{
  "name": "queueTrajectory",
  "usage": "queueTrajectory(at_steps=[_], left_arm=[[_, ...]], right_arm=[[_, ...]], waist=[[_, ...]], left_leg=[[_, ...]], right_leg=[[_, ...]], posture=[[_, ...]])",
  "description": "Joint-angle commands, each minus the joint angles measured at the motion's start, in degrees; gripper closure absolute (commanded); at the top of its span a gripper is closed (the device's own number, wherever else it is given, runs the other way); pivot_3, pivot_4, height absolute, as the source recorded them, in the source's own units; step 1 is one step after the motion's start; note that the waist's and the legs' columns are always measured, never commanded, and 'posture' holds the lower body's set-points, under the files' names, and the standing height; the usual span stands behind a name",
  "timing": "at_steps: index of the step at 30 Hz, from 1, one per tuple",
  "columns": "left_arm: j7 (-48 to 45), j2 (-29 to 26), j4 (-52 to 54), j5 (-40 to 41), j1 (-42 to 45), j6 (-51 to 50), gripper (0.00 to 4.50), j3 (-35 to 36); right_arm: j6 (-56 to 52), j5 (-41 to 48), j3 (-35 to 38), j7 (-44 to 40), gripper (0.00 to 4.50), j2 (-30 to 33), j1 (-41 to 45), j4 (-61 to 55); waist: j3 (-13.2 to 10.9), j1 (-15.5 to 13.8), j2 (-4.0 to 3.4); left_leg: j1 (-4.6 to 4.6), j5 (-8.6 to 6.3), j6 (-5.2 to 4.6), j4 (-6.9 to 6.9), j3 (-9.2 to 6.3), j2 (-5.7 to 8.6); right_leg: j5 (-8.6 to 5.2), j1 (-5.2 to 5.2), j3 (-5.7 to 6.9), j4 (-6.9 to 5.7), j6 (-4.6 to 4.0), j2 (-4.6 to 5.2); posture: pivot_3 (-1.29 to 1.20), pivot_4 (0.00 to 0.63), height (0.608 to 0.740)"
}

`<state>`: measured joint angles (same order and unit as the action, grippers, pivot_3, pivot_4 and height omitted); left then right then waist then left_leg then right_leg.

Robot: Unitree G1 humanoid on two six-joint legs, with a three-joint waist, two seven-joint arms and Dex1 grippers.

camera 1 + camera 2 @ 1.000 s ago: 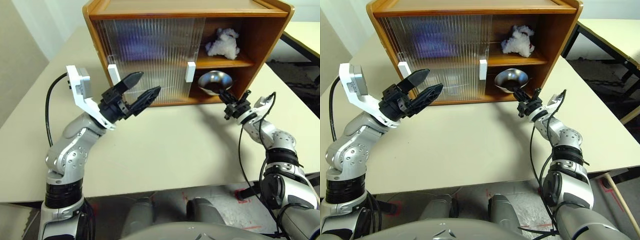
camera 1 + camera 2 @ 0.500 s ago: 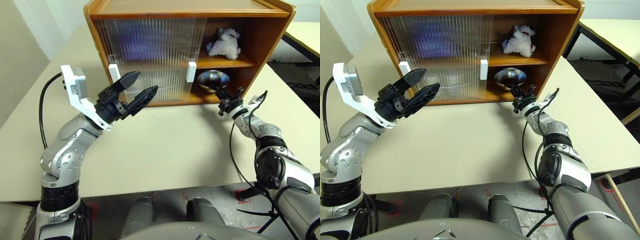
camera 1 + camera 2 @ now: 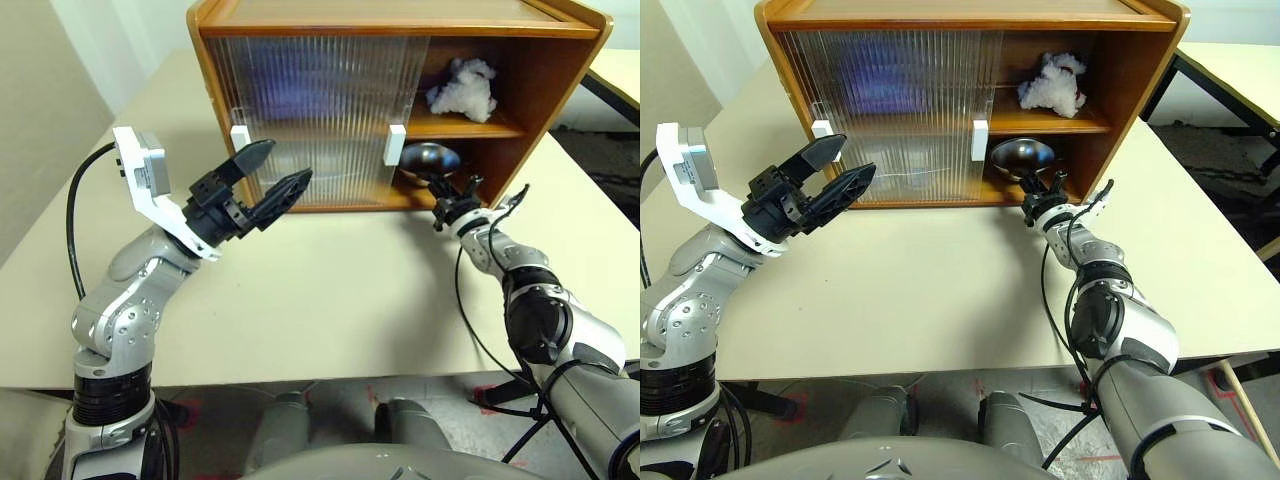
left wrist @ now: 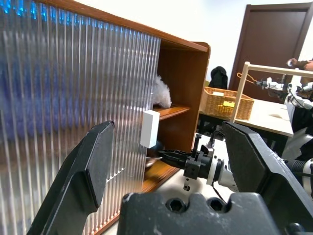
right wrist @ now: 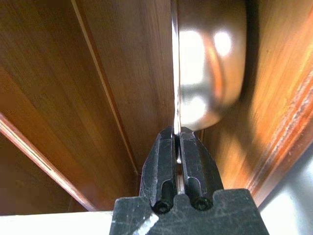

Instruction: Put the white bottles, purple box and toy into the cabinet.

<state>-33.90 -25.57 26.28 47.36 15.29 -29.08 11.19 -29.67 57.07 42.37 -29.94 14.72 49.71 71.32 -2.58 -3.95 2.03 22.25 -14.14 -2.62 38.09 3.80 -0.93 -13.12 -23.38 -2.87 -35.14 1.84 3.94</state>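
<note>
Pinching metal bowl (image 3: 1020, 156) rim in cabinet (image 3: 1120, 80), right end effector (image 3: 1042, 192), left end effector (image 3: 835, 170) open

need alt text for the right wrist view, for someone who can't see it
The right gripper is shut on the thin rim of a shiny metal bowl, holding it edge-on inside the wooden cabinet. The bowl's rounded side bulges toward one wooden wall, with brown panels all around.
</note>
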Motion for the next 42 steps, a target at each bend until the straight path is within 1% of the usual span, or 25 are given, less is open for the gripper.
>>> queueTrajectory(at_steps=[1, 3, 6, 10, 15, 16, 22, 26, 31, 35, 38, 39, 41, 42], left_arm=[[0.0, -0.4, 0.6, 0.5, 0.0, -0.4, 0.0, -0.1], [0.0, -0.4, 0.5, 0.4, 0.1, -0.4, 0.0, -0.2], [-0.1, -0.3, 0.4, 0.4, 0.2, -0.4, 0.0, -0.4], [-0.3, -0.1, 0.0, 0.2, 0.5, -0.1, 0.0, -0.7], [-0.9, 0.6, -1.0, -0.3, 1.1, 0.5, 0.0, -1.5], [-1.1, 0.8, -1.3, -0.4, 1.3, 0.7, 0.0, -1.7], [-1.8, 2.0, -2.7, -1.1, 2.1, 1.7, 0.0, -2.7], [-2.6, 2.6, -3.8, -1.5, 2.4, 2.5, 0.0, -3.2], [-3.5, 3.3, -5.6, -2.1, 3.6, 3.5, 0.0, -4.0], [-4.3, 3.8, -6.8, -2.6, 4.2, 4.3, 0.0, -4.6], [-4.9, 4.0, -7.4, -2.9, 4.4, 4.6, 0.0, -4.7], [-5.1, 4.1, -7.6, -3.0, 4.4, 4.8, 0.0, -4.7], [-5.5, 4.2, -8.1, -3.2, 4.7, 4.9, 0.0, -4.7], [-5.7, 4.2, -8.3, -3.3, 4.8, 4.9, 0.0, -4.6]], right_arm=[[1.8, -1.3, 1.4, -0.3, 4.47, -0.4, 0.9, 1.3], [2.6, -2.1, 1.7, -0.2, 4.47, -0.4, 0.9, 1.6], [3.3, -3.2, 1.8, 0.1, 3.62, -0.2, 1.0, 1.7], [3.2, -3.9, 2.1, 0.1, 2.22, 0.1, 1.0, 1.6], [1.6, -4.1, 2.2, -0.4, 0.31, 0.8, 0.9, 0.7], [0.7, -4.0, 2.1, -0.7, 0.01, 1.1, 0.8, 0.2], [-5.8, -3.1, 1.7, -1.8, 0.01, 1.4, -1.6, -4.8], [-14.2, 0.1, 1.9, 0.2, 0.01, -0.7, -6.8, -16.6], [-22.2, 6.7, 3.0, 9.0, 0.01, -5.2, -13.2, -34.4], [-26.4, 12.1, 2.9, 16.4, 0.01, -7.9, -18.0, -46.7], [-29.1, 9.9, -4.9, 14.7, 0.01, -7.1, -24.2, -59.2], [-28.7, 7.1, -9.6, 12.8, 0.01, -6.1, -27.1, -64.5], [-26.8, 3.0, -16.0, 10.1, 0.01, -4.4, -30.8, -71.2], [-23.4, -1.1, -20.5, 7.4, 0.01, -3.0, -32.9, -74.7]], waist=[[0.0, -0.2, 0.0], [0.0, -0.2, 0.0], [0.0, -0.2, 0.0], [0.0, -0.2, -0.01], [0.0, -0.1, -0.01], [0.0, -0.1, -0.01], [0.0, 0.0, -0.04], [0.1, 0.0, -0.02], [0.1, 0.4, -0.14], [0.1, 0.7, -0.19], [0.2, 1.1, -0.26], [0.2, 1.4, -0.26], [0.2, 1.9, -0.28], [0.2, 2.4, -0.29]], left_leg=[[0.0, 0.0, 0.0, 0.0, 0.0, 0.0], [0.0, 0.0, 0.0, 0.0, 0.0, 0.0], [0.01, 0.0, 0.01, 0.0, 0.0, 0.0], [0.01, -0.01, 0.01, 0.0, 0.0, -0.01], [0.0, -0.01, 0.02, 0.0, 0.0, -0.01], [0.0, -0.01, 0.02, 0.0, 0.0, -0.01], [0.0, -0.01, 0.02, 0.01, 0.0, 0.0], [0.05, -0.01, 0.01, 0.0, -0.03, -0.01], [0.04, -0.01, 0.02, -0.01, -0.03, -0.03], [0.03, -0.04, 0.07, -0.01, -0.03, -0.07], [0.04, -0.03, 0.06, 0.0, -0.03, -0.04], [0.04, -0.03, 0.06, 0.0, -0.03, -0.04], [0.04, -0.03, 0.05, 0.0, -0.02, -0.03], [0.03, -0.03, 0.05, 0.0, -0.02, -0.03]], right_leg=[[0.0, 0.0, 0.01, 0.0, -0.01, 0.0], [0.01, 0.0, 0.01, 0.0, -0.01, 0.01], [0.0, 0.0, 0.01, 0.0, -0.02, 0.02], [0.0, 0.0, 0.02, 0.0, -0.03, 0.01], [0.01, 0.0, 0.02, 0.0, -0.04, 0.01], [0.01, 0.0, 0.02, 0.0, -0.04, 0.01], [0.02, 0.0, 0.01, 0.0, -0.07, 0.01], [0.02, -0.01, 0.07, 0.02, -0.07, 0.02], [0.02, -0.04, 0.06, -0.04, -0.07, 0.02], [0.0, -0.05, 0.09, -0.1, -0.09, 0.01], [-0.04, -0.05, 0.11, -0.1, -0.05, 0.05], [-0.06, -0.05, 0.1, -0.1, -0.04, 0.04], [-0.1, -0.06, 0.09, -0.09, -0.01, 0.05], [-0.16, -0.05, 0.1, -0.11, 0.04, 0.04]], posture=[[0.23, 0.011, 0.74], [0.23, 0.011, 0.74], [0.23, 0.01, 0.74], [0.21, 0.004, 0.74], [0.19, 0.0, 0.74], [0.19, 0.0, 0.74], [0.17, 0.0, 0.74], [0.15, 0.0, 0.74], [0.12, 0.0, 0.74], [0.11, 0.0, 0.74], [0.1, 0.0, 0.74], [0.1, 0.0, 0.74], [0.09, 0.0, 0.74], [0.09, 0.0, 0.74]])
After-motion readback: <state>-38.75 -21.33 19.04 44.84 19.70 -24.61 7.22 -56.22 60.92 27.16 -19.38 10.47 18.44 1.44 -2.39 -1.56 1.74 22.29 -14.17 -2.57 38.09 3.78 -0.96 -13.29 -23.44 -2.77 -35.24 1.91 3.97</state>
